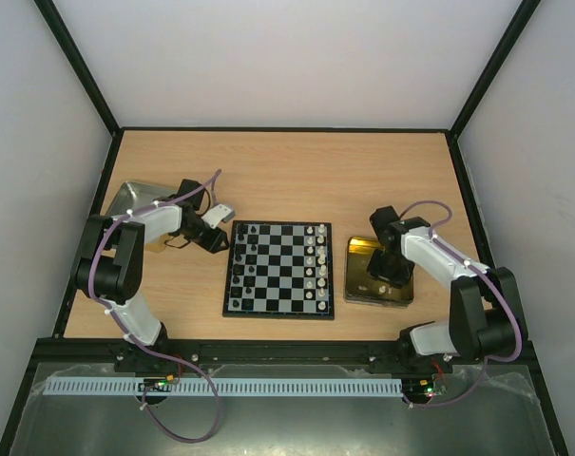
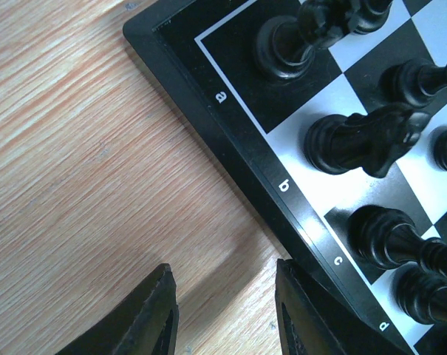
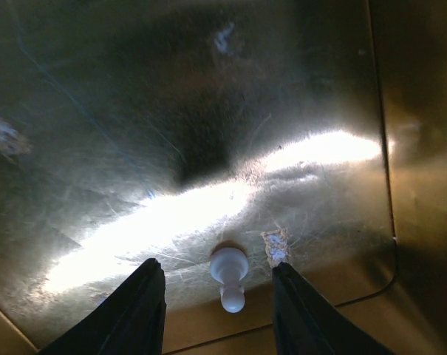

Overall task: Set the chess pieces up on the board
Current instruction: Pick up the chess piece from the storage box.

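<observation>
- Top external view: the board (image 1: 278,268) lies on the worktop (image 1: 287,171) between the two arms, to the right of the left fingers (image 1: 214,241) and to the left of the right fingers (image 1: 386,273).
- Black pieces (image 1: 239,261) stand along the board edge nearest the left fingers. White pieces (image 1: 317,261) stand along the edge nearest the right fingers.
- A silver tray (image 1: 125,195) sits behind the left arm.
- Left wrist view: the left fingers (image 2: 153,318) are apart and hold nothing. They hang over bare worktop (image 2: 75,148), with one finger at the board's black rim (image 2: 230,140). Black pieces (image 2: 282,44) stand just ahead and to the right of them.
- Right wrist view: the right fingers (image 3: 138,310) are apart over the gold tray (image 3: 208,111). One small white piece (image 3: 228,275) sits on the tray between them, touching neither finger. I cannot tell if it stands or lies.
</observation>
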Controlling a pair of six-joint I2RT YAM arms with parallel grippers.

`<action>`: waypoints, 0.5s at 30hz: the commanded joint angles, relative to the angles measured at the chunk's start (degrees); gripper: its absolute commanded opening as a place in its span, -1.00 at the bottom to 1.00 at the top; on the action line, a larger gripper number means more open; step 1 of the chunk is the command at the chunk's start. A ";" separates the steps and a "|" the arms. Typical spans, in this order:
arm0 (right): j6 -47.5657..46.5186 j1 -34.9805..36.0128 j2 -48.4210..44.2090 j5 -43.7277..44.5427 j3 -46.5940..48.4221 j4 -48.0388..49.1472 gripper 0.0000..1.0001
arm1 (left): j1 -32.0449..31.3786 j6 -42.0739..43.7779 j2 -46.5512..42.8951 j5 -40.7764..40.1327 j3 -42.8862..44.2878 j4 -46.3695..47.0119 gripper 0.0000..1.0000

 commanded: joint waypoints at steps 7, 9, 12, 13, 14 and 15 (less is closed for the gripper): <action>0.33 -0.32 0.48 -1.12 -2.36 1.30 -0.35 | -0.18 0.13 3.62 -2.69 -3.34 -2.87 -0.23; 0.37 -0.32 0.65 -1.08 -2.41 1.62 -0.52 | -0.03 0.17 3.49 -2.68 -3.44 -2.80 -0.23; 0.33 -0.33 0.79 -0.63 -2.31 1.77 -0.79 | 0.08 0.15 3.43 -2.77 -3.59 -2.78 -0.23; 0.29 -0.30 0.80 -0.53 -2.32 1.85 -0.82 | 0.16 0.22 3.40 -2.70 -3.56 -2.78 -0.23; 0.26 -0.30 0.86 -0.51 -2.32 1.84 -0.84 | 0.23 0.25 3.25 -2.61 -3.61 -2.72 -0.23; 0.32 -0.30 0.91 -0.57 -2.39 1.98 -0.86 | 0.25 0.24 3.21 -2.60 -3.68 -2.70 -0.23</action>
